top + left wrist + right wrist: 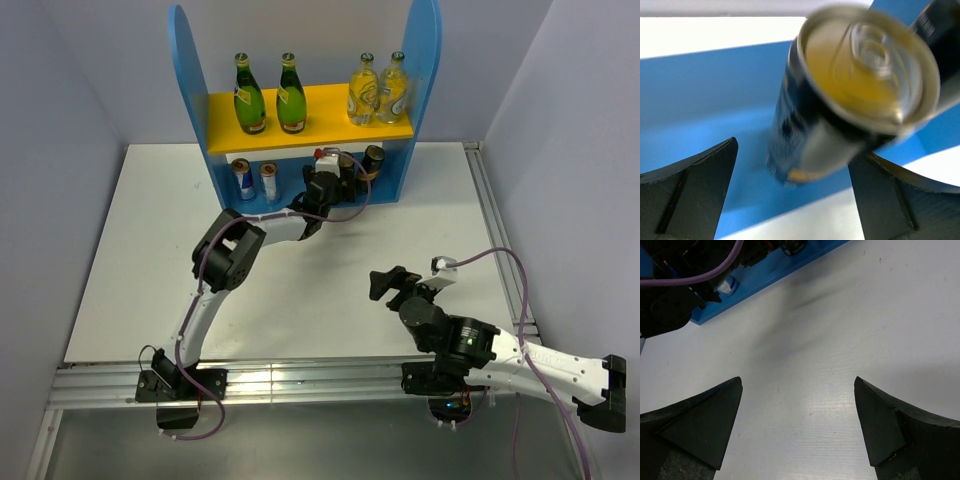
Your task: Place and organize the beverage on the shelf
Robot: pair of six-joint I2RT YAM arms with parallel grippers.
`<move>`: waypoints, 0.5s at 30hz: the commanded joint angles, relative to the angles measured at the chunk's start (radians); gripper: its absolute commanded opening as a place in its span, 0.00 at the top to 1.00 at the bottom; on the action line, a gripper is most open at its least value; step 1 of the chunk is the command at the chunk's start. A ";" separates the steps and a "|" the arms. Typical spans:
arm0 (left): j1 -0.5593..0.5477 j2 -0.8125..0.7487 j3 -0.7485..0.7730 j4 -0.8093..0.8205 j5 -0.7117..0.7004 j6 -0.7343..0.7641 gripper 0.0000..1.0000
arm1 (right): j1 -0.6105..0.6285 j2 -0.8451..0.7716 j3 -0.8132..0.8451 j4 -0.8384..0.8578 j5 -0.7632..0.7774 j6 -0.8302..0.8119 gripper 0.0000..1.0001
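Left tool (796,155) spread, dark can (860,90) ungripped between its fingers on the shelf (190,80) lower tier (700,100), silver-blue cans (243,178) to its left, bottles (290,95) above; right tool (797,390) spread, empty, over tabletop (840,340); placement judged nearly complete.

No text can be read
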 commanded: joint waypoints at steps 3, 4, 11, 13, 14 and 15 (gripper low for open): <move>-0.002 -0.193 -0.162 0.106 -0.047 -0.017 0.03 | 0.016 0.019 0.001 -0.001 0.021 0.033 0.00; -0.002 -0.232 -0.188 0.120 -0.050 -0.017 0.03 | 0.020 0.023 0.001 -0.002 0.021 0.036 0.00; -0.020 -0.389 -0.381 0.125 -0.023 -0.015 0.01 | 0.048 0.049 0.004 -0.017 0.035 0.067 0.00; -0.035 -0.433 -0.418 0.109 -0.019 -0.012 0.01 | 0.059 0.066 0.012 -0.033 0.046 0.082 0.00; -0.040 -0.450 -0.433 0.108 -0.019 -0.017 0.01 | 0.066 0.071 0.015 -0.039 0.046 0.087 0.00; -0.048 -0.470 -0.458 0.109 -0.016 -0.021 0.01 | 0.071 0.074 0.024 -0.048 0.050 0.102 0.00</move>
